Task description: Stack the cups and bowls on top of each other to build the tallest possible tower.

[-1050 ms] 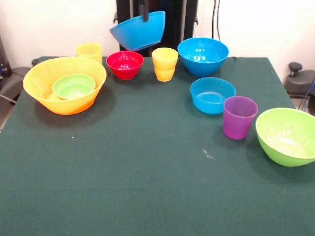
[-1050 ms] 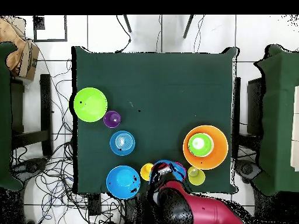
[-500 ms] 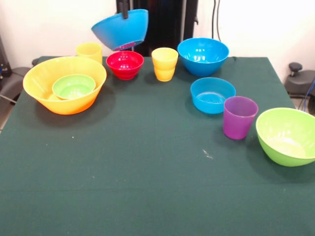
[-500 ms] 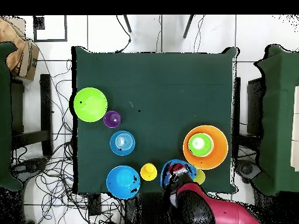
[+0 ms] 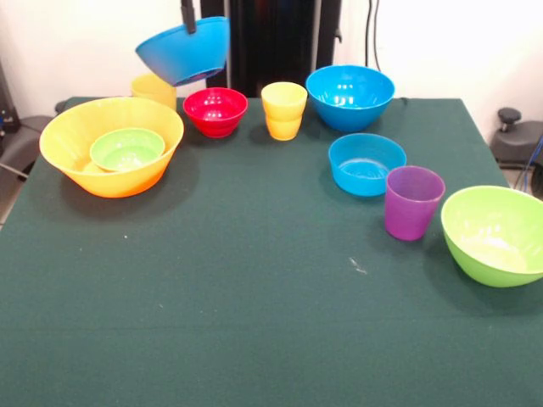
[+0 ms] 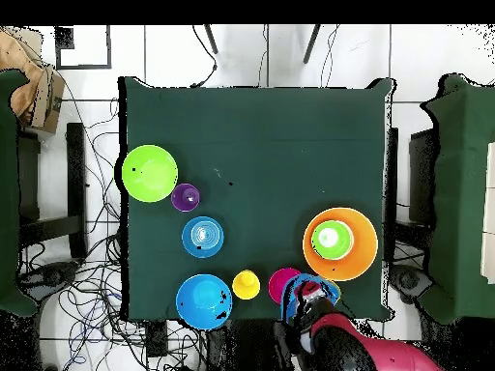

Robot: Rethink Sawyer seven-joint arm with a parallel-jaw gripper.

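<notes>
One large glossy blue plastic bowl (image 5: 184, 51) hangs tilted in the air, pinched at its rim by the black gripper (image 5: 188, 17), with the wide orange-yellow plastic bowl (image 5: 81, 127) holding a small green bowl (image 5: 127, 148) toward seven o'clock below it.

White wall (image 5: 458, 34), cable-strewn tiled floor (image 6: 92, 208), green-clothed table (image 5: 254, 280)

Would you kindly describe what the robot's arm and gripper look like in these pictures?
In the overhead view the arm is bulky and rounded, with a glossy red shell and a black joint section. In the front view only the gripper shows: a slim, dark grey to black finger. No cables or markings on the arm can be made out.
</notes>
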